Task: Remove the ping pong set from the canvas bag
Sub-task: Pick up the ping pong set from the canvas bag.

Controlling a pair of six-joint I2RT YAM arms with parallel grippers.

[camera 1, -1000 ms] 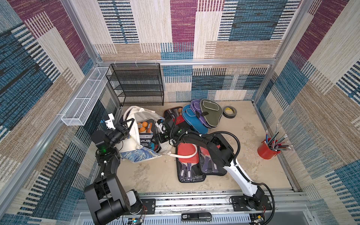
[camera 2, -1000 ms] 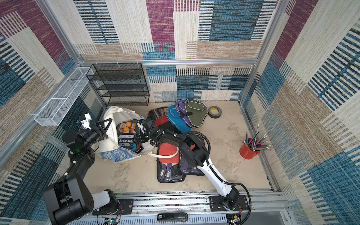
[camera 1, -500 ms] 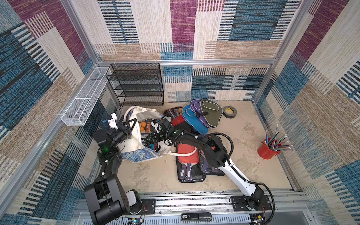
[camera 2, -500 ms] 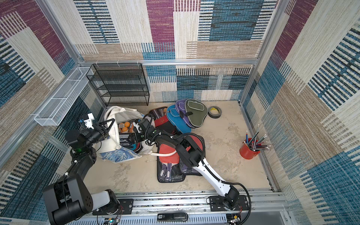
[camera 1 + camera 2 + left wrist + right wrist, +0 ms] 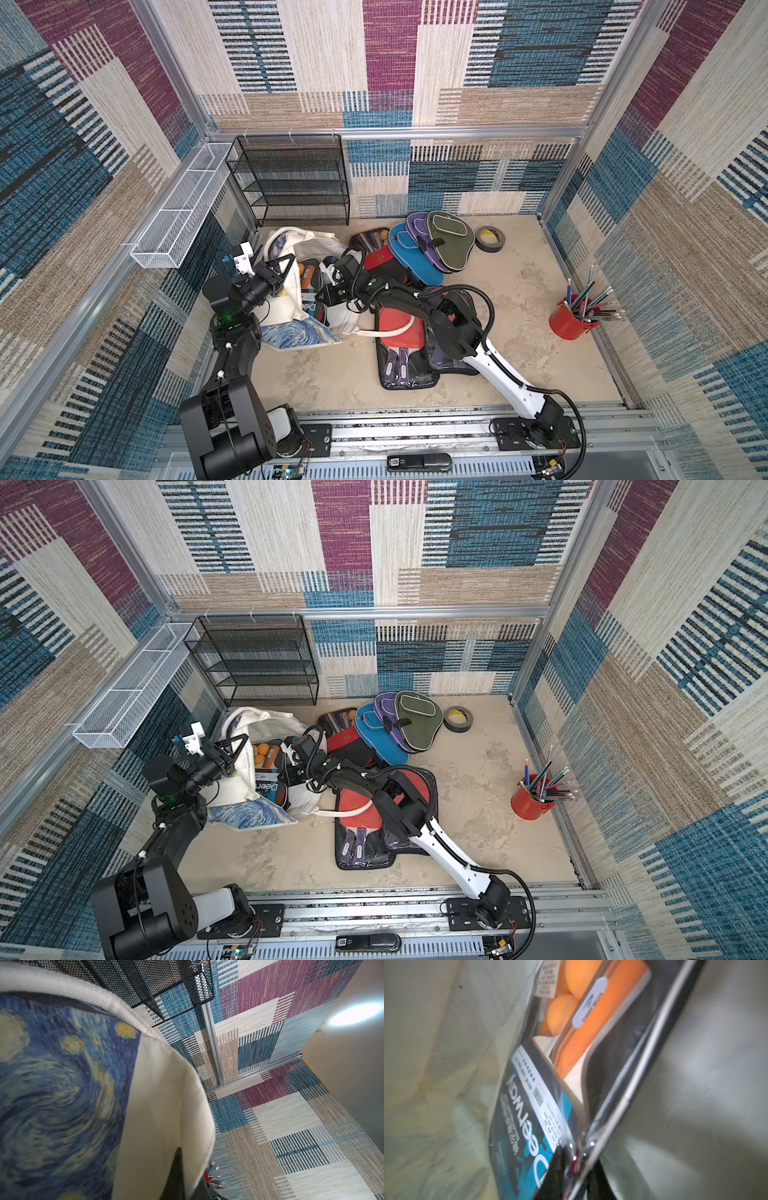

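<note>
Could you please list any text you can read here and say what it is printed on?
"Deerw…": large white letters on the blue-and-black card of the ping pong set inside the canvas bag; the last letters are blurred.
Fine print and barcode on that card: too blurred to read.
White oval label on the orange paddle handle: blurred.
Yellow marks on the tape roll: too small.

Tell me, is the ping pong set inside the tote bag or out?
Inside. The ping pong set sits in the open mouth of the canvas bag; the right hand is shut on its edge.
</note>
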